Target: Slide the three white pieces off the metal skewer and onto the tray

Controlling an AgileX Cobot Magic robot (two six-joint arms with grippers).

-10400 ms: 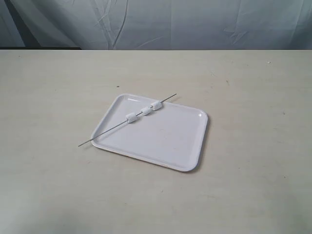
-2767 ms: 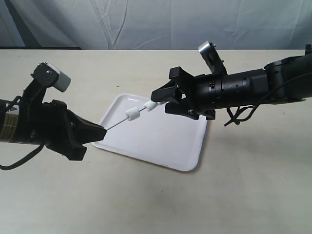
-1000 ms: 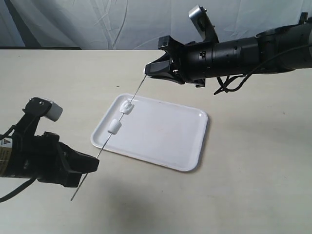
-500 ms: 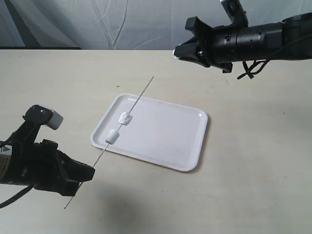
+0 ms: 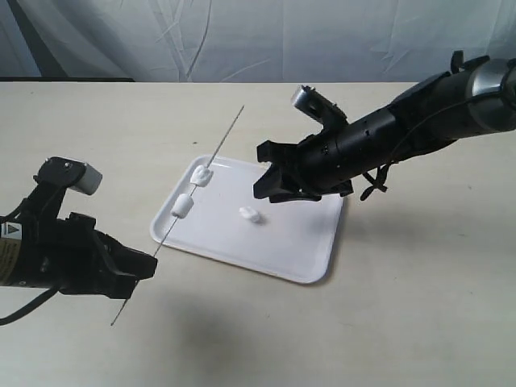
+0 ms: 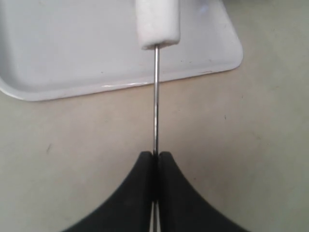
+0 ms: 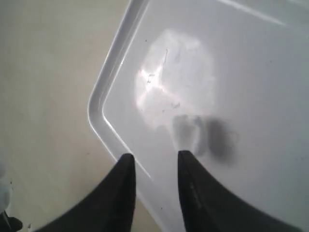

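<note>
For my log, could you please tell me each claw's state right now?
Left claw: closed on the metal skewer.
Right claw: open, holding nothing.

Two white pieces (image 5: 202,176) on tilted metal skewer (image 5: 221,143), third (image 5: 249,214) on tray (image 5: 282,235).

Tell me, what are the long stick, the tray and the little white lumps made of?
The skewer looks like bare metal: thin, grey, shiny. The tray looks like glossy white plastic, as light glares off it. The white pieces look matte and soft, perhaps marshmallow or foam; I cannot tell which.
</note>
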